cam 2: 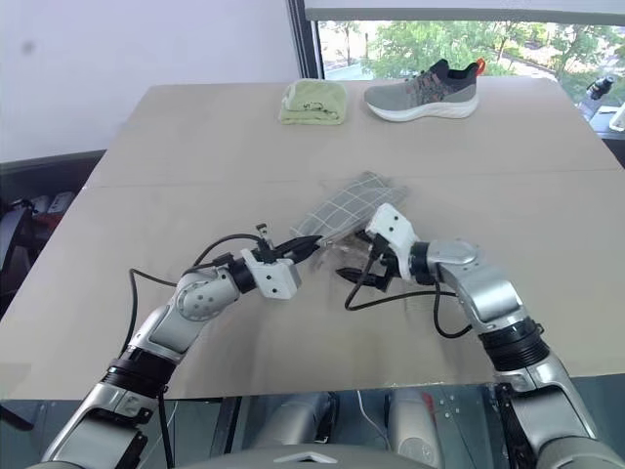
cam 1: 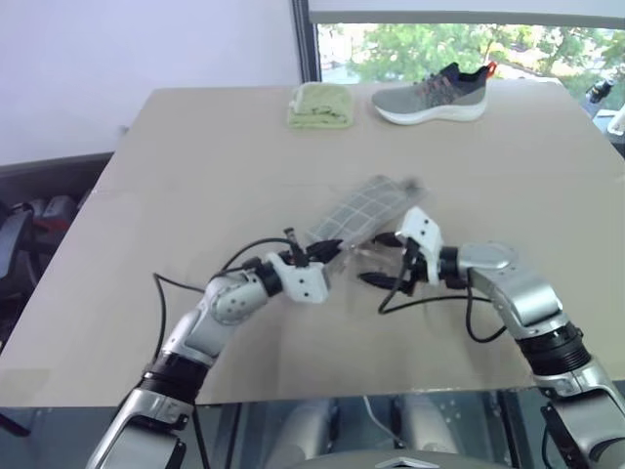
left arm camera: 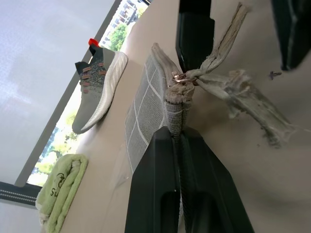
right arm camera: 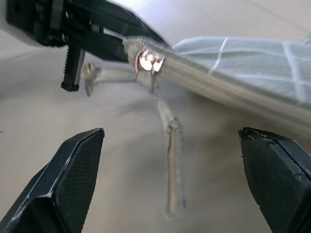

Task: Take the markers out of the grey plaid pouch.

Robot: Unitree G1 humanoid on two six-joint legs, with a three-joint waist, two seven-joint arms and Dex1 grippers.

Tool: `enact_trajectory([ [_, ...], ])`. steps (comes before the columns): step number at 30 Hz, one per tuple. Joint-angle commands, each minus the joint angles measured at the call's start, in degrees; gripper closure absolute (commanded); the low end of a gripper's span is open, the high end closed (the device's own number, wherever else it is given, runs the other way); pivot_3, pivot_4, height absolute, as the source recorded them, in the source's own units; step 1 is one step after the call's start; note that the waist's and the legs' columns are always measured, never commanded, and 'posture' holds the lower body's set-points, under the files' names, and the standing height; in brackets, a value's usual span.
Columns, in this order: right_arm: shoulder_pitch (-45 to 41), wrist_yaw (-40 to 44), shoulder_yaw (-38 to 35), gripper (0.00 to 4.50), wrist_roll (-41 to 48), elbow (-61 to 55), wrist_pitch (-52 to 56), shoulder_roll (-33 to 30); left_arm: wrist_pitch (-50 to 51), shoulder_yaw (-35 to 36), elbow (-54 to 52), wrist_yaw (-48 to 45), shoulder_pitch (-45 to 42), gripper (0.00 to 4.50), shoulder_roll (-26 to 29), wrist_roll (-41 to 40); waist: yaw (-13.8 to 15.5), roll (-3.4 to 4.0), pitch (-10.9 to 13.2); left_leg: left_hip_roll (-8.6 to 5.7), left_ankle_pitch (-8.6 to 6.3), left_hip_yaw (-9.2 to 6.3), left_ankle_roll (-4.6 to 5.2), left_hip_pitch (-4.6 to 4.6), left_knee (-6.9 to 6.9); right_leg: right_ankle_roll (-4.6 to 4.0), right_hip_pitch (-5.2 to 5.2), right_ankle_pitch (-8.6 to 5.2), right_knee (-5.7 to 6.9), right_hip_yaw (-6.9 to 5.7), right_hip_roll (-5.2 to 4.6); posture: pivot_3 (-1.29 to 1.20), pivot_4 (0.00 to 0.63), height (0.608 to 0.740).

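Observation:
The grey plaid pouch lies slanted across the middle of the tan table, its near end lifted. My left gripper is shut on that near end, just behind the zipper's metal ring. Pale fabric cords hang from the ring. My right gripper stands open right beside the left one, its two fingertips spread wide on either side of the dangling cords and touching nothing. The pouch's zipper looks shut, and the markers are hidden.
A grey sneaker and a folded yellow-green cloth sit at the table's far edge, by the window. A bottle stands at the far right. Bare tabletop surrounds the pouch.

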Motion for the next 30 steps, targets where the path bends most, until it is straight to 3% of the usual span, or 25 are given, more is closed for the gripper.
enact_trajectory([
  [1,-1.32,0.82,-1.07,0.0,2.28,-3.85,2.65,-0.74,-1.41,-0.2,-0.35,0.35,-1.15,4.48,0.25,0.04,0.0,0.0,0.0,0.0,0.0,0.0,0.0,0.0,0.0,0.0,0.0,0.0,0.0,0.0,-0.01,0.0,0.15,0.74],
  [9,-2.47,-0.03,1.53,0.0,3.63,-6.1,7.18,1.37,-2.31,-1.28,0.42,0.81,-1.66,4.48,-0.59,1.07,-0.07,0.0,0.0,0.01,0.0,0.0,0.0,0.0,0.0,0.0,0.0,0.0,0.01,0.01,-0.05,0.0,0.15,0.74],
  [12,-3.05,-0.14,1.71,0.84,3.67,-5.0,8.07,1.82,-2.75,-1.31,0.67,0.92,-1.63,4.5,-0.52,1.08,-0.06,0.0,0.0,0.0,0.0,0.01,0.0,0.0,0.0,0.0,0.0,0.0,0.01,0.01,-0.05,0.0,0.15,0.74],
  [17,-3.55,0.27,1.63,3.29,3.84,-4.05,7.92,1.85,-2.75,-1.35,0.15,0.53,-1.16,4.5,-0.43,0.67,-0.07,0.0,0.0,0.0,0.0,0.0,0.0,0.0,0.0,0.0,-0.01,0.0,0.0,0.01,-0.04,0.0,0.15,0.74],
  [20,-3.71,0.53,1.77,4.36,3.54,-3.88,7.63,1.34,-1.3,-1.1,-0.12,-0.25,-0.63,4.5,-0.64,-0.52,-0.09,0.0,0.0,0.0,0.0,0.01,0.0,0.0,0.0,0.0,-0.01,0.0,0.01,0.01,-0.04,0.0,0.15,0.74],
  [30,-2.34,-0.72,3.75,4.36,-0.95,-1.71,3.51,-0.5,5.92,0.54,-0.62,-1.46,-2.89,4.5,-1.43,-1.54,-0.08,-0.01,0.0,0.0,0.0,0.0,0.0,0.0,0.0,0.0,-0.01,0.0,0.03,0.0,-0.03,0.0,0.15,0.74],
])
